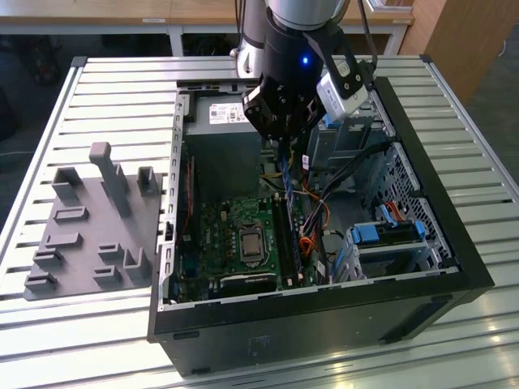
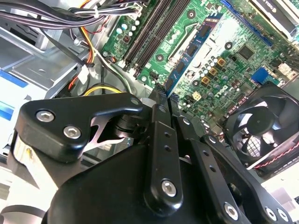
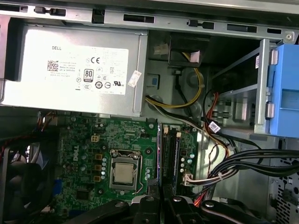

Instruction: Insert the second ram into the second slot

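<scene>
My gripper [image 1: 281,144] hangs over the open computer case [image 1: 438,267], shut on the second ram [image 1: 288,182]. The ram is a thin dark blue stick pointing down from the fingers toward the motherboard. In the first wrist view the second ram [image 3: 170,156] reaches out from the gripper [image 3: 161,199] and lies over the black memory slots [image 3: 161,158], beside the processor socket [image 3: 124,172]. In the second wrist view the black fingers [image 2: 159,116] stand closed together, with the long slots [image 2: 149,32] beyond them. Whether the stick's lower edge touches a slot cannot be told.
A grey power supply [image 1: 219,113] fills the case's far end. Bundled cables [image 1: 324,186] and blue drive-bay clips [image 1: 385,235] sit on the exterior view's right of the slots. A case fan [image 2: 261,126] is close to the board. A grey fixture block [image 1: 97,219] lies outside the case on the table.
</scene>
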You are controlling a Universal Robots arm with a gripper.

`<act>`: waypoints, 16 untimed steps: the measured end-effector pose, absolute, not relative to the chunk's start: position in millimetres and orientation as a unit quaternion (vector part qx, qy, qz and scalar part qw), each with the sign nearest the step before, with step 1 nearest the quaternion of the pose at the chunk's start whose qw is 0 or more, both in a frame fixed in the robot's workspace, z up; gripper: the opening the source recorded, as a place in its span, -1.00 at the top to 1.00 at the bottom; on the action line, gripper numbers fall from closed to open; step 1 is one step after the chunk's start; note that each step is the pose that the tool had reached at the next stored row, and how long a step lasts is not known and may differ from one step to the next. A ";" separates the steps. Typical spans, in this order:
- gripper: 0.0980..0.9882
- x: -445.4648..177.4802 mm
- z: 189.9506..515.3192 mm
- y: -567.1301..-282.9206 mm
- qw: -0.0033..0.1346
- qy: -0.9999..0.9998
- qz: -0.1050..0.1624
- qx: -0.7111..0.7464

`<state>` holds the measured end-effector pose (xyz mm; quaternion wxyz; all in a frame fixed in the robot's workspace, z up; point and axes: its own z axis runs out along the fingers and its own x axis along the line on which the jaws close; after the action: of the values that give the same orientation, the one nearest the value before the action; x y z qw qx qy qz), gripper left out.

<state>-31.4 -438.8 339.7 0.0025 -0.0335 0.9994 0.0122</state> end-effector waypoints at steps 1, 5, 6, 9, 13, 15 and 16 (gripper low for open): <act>0.91 -31.4 339.5 -438.8 0.002 0.999 0.012 -0.033; 0.91 -31.4 338.4 -439.0 0.003 0.999 0.012 -0.033; 0.91 -31.4 338.2 -439.0 0.003 0.999 0.012 -0.033; 0.91 -31.4 337.4 -439.0 0.002 0.999 0.012 -0.033; 0.91 -31.4 336.6 -439.0 0.003 0.999 0.012 -0.033; 0.91 -31.4 336.2 -439.0 0.003 0.999 0.012 -0.033; 0.91 -31.4 336.1 -439.0 0.003 0.999 0.012 -0.033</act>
<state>-31.4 -439.0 336.1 0.0025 -0.0326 0.9994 0.0121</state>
